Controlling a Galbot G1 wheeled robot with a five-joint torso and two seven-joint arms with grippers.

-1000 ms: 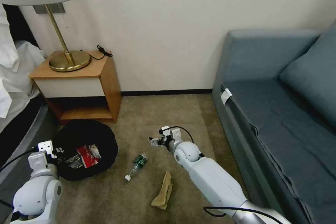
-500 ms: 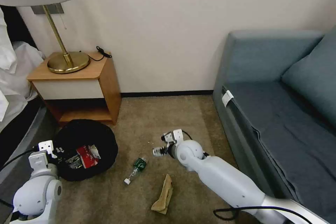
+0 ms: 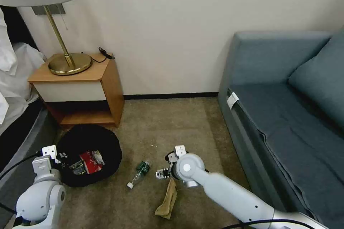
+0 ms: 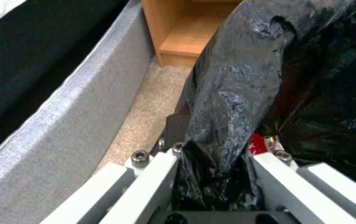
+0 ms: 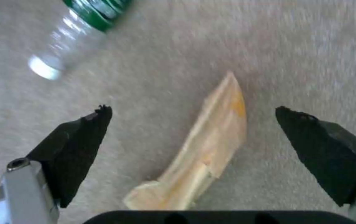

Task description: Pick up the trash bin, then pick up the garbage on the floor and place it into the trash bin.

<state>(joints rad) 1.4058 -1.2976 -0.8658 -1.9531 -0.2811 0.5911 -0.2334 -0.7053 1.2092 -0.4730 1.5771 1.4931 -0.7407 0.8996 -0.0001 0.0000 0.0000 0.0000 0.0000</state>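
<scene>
The right gripper (image 3: 162, 173) hangs low over the beige carpet floor (image 3: 168, 125), its black-padded fingers (image 5: 76, 146) spread wide apart and holding nothing; directly beneath the gap between them lies the long crumpled tan paper (image 5: 198, 152), flat on the carpet and reaching back under the wrist; the pads do not touch it. Just beyond the gripper on its bin side lies the clear plastic bottle with a green label (image 3: 139, 173), on its side, its white cap (image 5: 43, 69) turned toward the robot; bottle and paper lie near each other but apart.

The left gripper (image 4: 215, 161) is clamped on the rim of the trash bin (image 3: 89, 139), a small round bin lined with a crinkly black plastic bag; the bag's folded edge (image 4: 236, 87) is bunched between the white fingers, one inside the bin and one outside. Whether the bin rests on the carpet or is lifted cannot be told. Inside the bin, just past the gripper, lies a red-and-white carton (image 3: 91, 158) beside a shiny wrapper whose colour cannot be told.

Beyond the bin from the left gripper stands a wooden nightstand (image 3: 80, 89) bearing a brass lamp (image 3: 64, 53); outward from the left gripper runs a grey upholstered bed frame (image 4: 57, 124); well off to the right gripper's outer side stands a blue-grey sofa (image 3: 286, 107).
</scene>
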